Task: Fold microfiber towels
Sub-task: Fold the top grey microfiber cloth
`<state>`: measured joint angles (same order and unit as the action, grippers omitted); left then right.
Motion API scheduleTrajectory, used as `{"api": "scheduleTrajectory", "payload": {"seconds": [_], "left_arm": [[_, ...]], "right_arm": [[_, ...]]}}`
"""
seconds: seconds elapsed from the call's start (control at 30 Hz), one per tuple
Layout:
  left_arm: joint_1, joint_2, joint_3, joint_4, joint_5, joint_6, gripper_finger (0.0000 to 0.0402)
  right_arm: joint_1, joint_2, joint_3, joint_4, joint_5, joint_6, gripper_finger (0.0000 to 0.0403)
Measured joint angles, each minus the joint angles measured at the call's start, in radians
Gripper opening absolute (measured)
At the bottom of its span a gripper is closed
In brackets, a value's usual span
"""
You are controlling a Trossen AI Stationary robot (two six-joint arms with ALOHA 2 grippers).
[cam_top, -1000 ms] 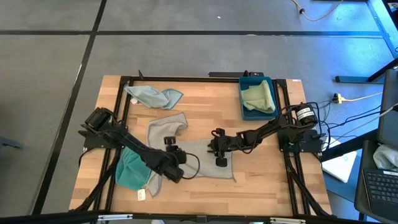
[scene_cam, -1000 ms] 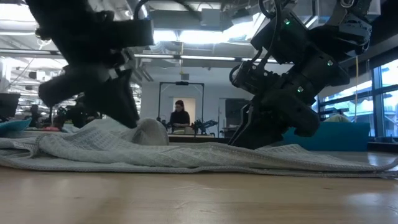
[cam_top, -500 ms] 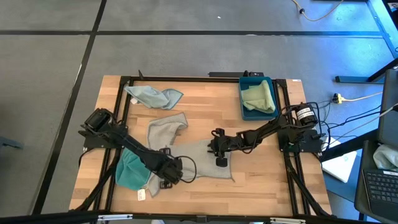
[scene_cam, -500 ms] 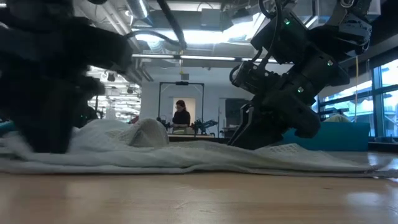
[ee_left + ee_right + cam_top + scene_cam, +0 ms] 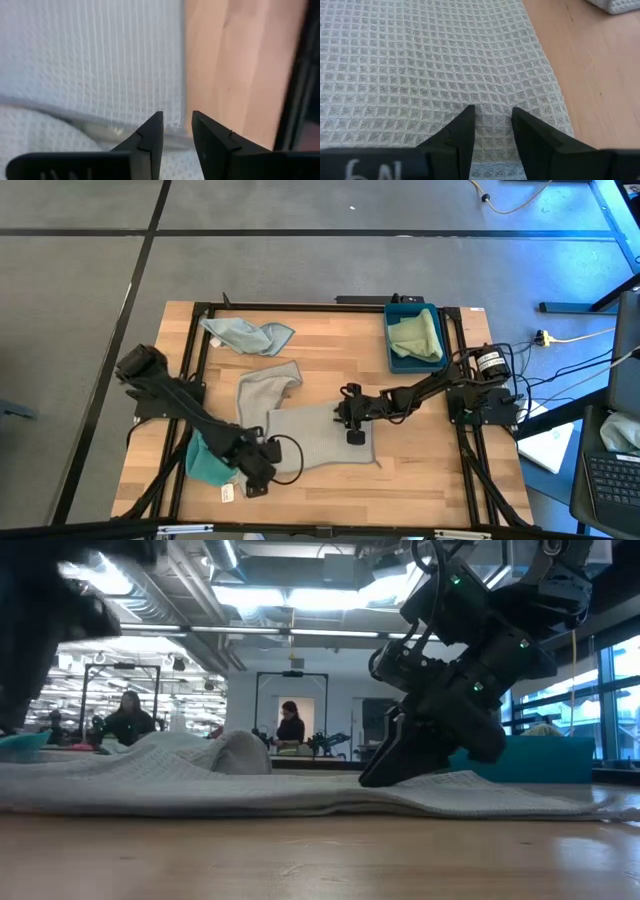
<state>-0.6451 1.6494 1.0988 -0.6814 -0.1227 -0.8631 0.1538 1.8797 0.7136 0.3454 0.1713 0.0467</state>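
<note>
A light grey microfiber towel point(image 5: 315, 435) lies spread on the wooden table, and its far-left part point(image 5: 265, 385) is folded up into a hump point(image 5: 235, 752). My left gripper point(image 5: 258, 473) is at the towel's near-left corner and is part open above it point(image 5: 177, 131). My right gripper point(image 5: 350, 423) stands on the towel near its far-right corner, part open. A teal towel point(image 5: 203, 460) lies bunched under my left arm. My left gripper is part open above the grey towel's near-left corner point(image 5: 175, 126) and comes at it steeply from above. The hem runs in under the fingers. The towel lies flat beyond the corner. My right gripper slants down from the table's right and stands with both fingertips point(image 5: 375, 776) on the grey towel near its far-right corner. The cloth point(image 5: 492, 111) lies flat between the fingers. The towel lies flat on the table around them.
A pale blue towel point(image 5: 248, 335) lies crumpled at the far left. A blue tray point(image 5: 392, 330) at the far right holds a pale green towel point(image 5: 417, 335). A white tag point(image 5: 227, 492) lies by the near edge. A black frame point(image 5: 200, 310) borders the table. People sit in the room beyond.
My left gripper has moved toward the table's near-left corner. It has risen a little and has turned at the wrist. The part under my right gripper has stayed put.
</note>
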Motion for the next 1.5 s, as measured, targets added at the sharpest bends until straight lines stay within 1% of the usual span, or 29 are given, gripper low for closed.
{"api": "scheduleTrajectory", "payload": {"seconds": [0.17, 0.23, 0.33, 0.4, 0.43, 0.53, 0.67, 0.73, 0.8, 0.9, 0.97, 1.03, 1.13, 1.27, 1.37, 1.5], "left_arm": [[-0.035, -0.05, 0.0, 0.01, -0.163, 0.021, 0.0096], [-0.04, -0.052, 0.0, 0.004, -0.246, 0.05, 0.0096], [-0.035, -0.05, 0.0, -0.039, -0.411, 0.059, 0.0096], [-0.015, -0.039, 0.0, -0.08, -0.478, 0.061, 0.0096], [-0.003, -0.035, 0.0, -0.102, -0.49, 0.061, 0.0096], [0.039, -0.019, 0.0, -0.129, -0.494, 0.064, 0.0096], [0.09, 0.006, 0.0, -0.117, -0.497, 0.153, 0.0096], [0.123, 0.022, 0.0, -0.11, -0.514, 0.2, 0.0096], [0.158, 0.035, 0.0, -0.083, -0.543, 0.24, 0.0096], [0.208, 0.056, 0.0, -0.045, -0.565, 0.297, 0.0096], [0.243, 0.068, 0.0, -0.009, -0.567, 0.349, 0.0096], [0.277, 0.078, 0.0, 0.043, -0.568, 0.403, 0.0096], [0.323, 0.099, 0.0, 0.081, -0.568, 0.456, 0.0096], [0.366, 0.128, 0.0, 0.109, -0.568, 0.474, 0.0096], [0.389, 0.147, 0.0, 0.134, -0.567, 0.476, 0.0096], [0.413, 0.147, 0.0, 0.161, -0.549, 0.525, 0.0096]], "right_arm": [[-0.001, 0.0, 0.0, 0.0, -0.001, 0.0, 0.0134], [-0.001, 0.0, 0.0, 0.0, 0.0, -0.001, 0.0134], [-0.001, 0.0, 0.0, 0.0, 0.0, -0.001, 0.0134], [-0.001, -0.002, 0.0, -0.002, 0.0, -0.002, 0.0134], [0.0, -0.009, 0.0, -0.012, 0.003, 0.0, 0.0134], [-0.001, -0.059, -0.004, -0.089, 0.019, 0.01, 0.0134], [0.001, -0.154, -0.013, -0.213, 0.034, 0.025, 0.0134], [0.004, -0.201, -0.012, -0.258, 0.033, 0.047, 0.0134], [0.005, -0.231, -0.006, -0.299, 0.005, 0.088, 0.0134], [0.017, -0.232, -0.011, -0.405, -0.091, 0.156, 0.0134], [0.034, -0.229, -0.01, -0.41, -0.135, 0.184, 0.0134], [0.055, -0.23, -0.025, -0.404, -0.139, 0.205, 0.0134], [0.083, -0.232, -0.042, -0.395, -0.118, 0.232, 0.0134], [0.122, -0.236, -0.047, -0.389, -0.066, 0.238, 0.0134], [0.14, -0.241, -0.042, -0.384, -0.023, 0.209, 0.0134], [0.139, -0.273, -0.021, -0.372, 0.013, 0.168, 0.0134]]}}
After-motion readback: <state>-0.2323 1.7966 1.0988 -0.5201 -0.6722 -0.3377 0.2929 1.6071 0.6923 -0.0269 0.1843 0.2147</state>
